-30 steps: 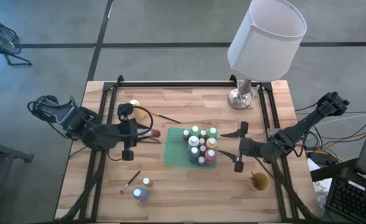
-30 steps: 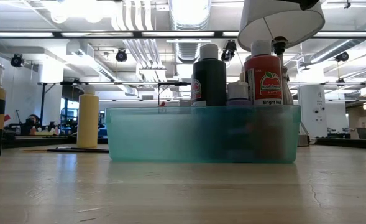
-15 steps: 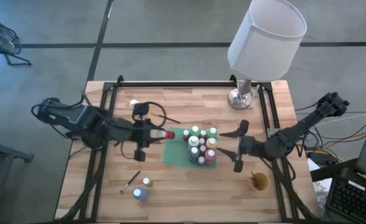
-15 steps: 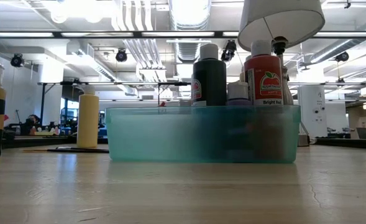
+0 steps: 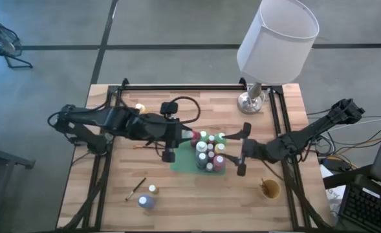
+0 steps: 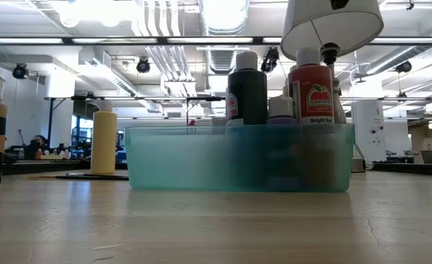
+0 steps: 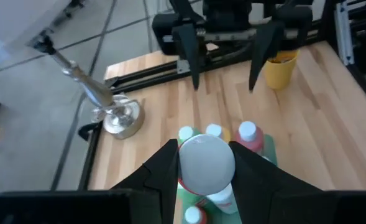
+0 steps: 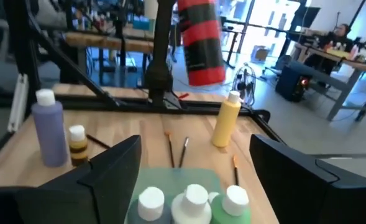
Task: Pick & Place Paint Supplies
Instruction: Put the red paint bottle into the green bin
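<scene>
Grip: the left gripper [image 7: 202,167] was clamped on a red bottle [image 5: 189,135] with a pale cap.
Below: green tray [image 5: 181,159] edge, capped bottles [image 5: 209,152] packed inside.
Opposite: the right gripper [image 5: 243,149], fingers spread wide and empty, just past the tray.
Farther: yellow bottle [image 8: 225,119], brushes [image 8: 178,149], purple bottle [image 8: 50,128].

Red bottle [image 7: 206,167]: body hidden behind its own white cap and the left hand's fingers.
Tray [image 6: 238,158]: bottles inside blurred behind the frosted wall.
Lamp [image 6: 331,26]: shade's top cut off.
</scene>
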Controlling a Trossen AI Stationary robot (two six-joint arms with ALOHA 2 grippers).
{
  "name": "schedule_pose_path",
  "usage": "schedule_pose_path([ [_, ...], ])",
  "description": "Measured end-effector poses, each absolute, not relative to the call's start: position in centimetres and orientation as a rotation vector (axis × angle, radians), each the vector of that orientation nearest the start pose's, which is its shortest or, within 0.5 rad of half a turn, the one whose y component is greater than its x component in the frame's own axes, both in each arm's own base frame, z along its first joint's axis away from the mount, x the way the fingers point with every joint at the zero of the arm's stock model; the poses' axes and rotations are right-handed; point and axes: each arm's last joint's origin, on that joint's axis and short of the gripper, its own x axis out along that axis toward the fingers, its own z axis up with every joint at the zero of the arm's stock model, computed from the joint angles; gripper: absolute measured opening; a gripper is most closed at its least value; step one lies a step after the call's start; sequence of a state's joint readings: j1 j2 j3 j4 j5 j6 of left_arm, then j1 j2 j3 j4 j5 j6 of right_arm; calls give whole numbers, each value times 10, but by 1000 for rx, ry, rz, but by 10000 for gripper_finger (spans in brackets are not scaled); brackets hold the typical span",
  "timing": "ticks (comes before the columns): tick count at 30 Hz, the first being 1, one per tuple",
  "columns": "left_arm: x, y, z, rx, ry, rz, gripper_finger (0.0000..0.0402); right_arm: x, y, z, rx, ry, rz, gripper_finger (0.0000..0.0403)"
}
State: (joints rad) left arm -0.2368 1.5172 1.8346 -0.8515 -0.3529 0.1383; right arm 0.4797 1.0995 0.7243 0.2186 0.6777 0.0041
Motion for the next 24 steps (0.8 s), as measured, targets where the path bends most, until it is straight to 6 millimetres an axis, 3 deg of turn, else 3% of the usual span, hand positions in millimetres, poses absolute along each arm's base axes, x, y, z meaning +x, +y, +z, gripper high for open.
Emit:
schedule_pose_path([
  [6,316,-58,449,291,545,76,120,242,105,296,-202,159,-211,310],
  [16,318,-59,449,285,551,48,120,277,113,310,-286,175,-295,325],
  [24,318,-59,449,281,550,34,122,306,106,306,-303,261,-370,311],
])
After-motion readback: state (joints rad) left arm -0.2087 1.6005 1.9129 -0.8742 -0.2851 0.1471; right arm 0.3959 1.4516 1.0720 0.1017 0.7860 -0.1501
